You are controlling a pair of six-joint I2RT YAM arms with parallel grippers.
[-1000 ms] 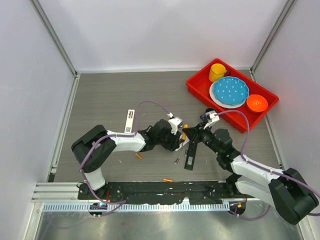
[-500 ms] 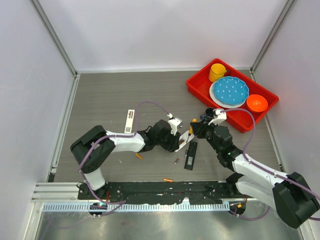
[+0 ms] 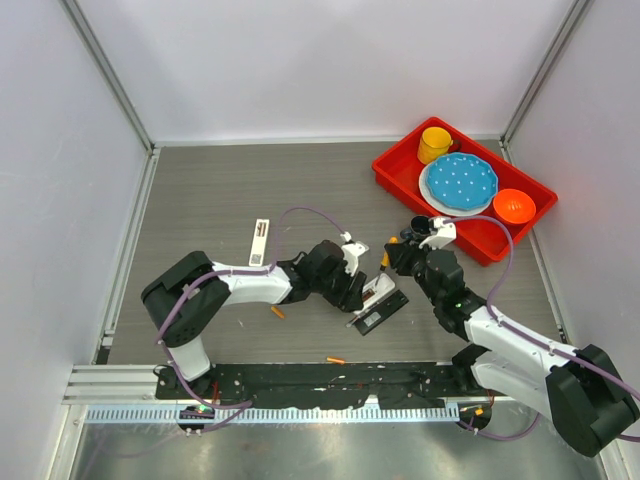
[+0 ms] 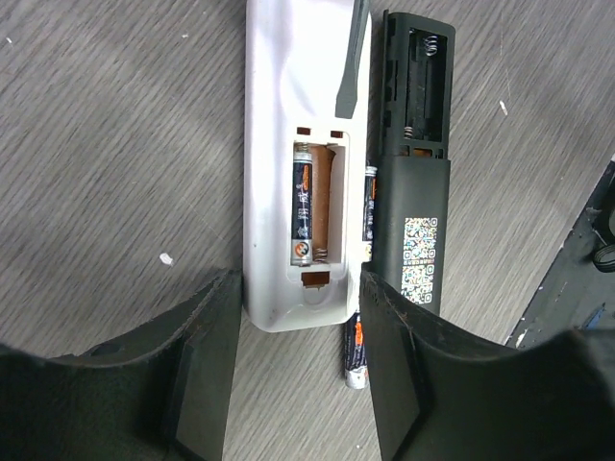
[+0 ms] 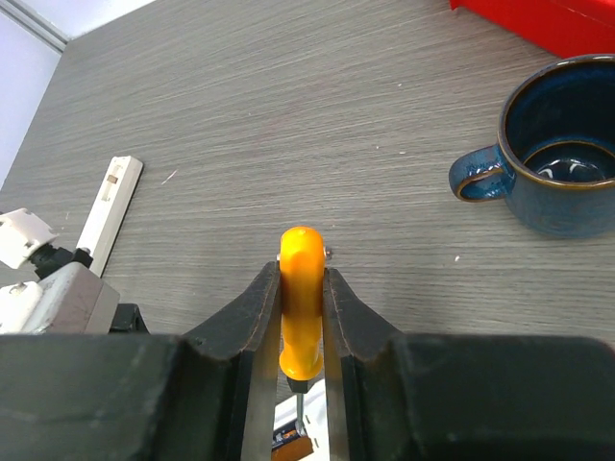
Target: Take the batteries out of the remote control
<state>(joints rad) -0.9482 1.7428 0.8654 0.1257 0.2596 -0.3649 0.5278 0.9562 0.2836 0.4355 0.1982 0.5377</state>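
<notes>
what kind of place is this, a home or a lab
Probably a robot lab test cell, not a home: plain white walls box in a grey table, the left arm and right arm are bolted to a metal rail, and a red tray holds dishes.

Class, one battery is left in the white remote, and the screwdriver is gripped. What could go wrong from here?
The last battery sits snug in the white remote. The screwdriver, held in the right fingers, might slip off it and bend the spring beside it.
A loose battery lies on the table right by the left fingers, which straddle the remote's end. A nudge could roll it away.
</notes>
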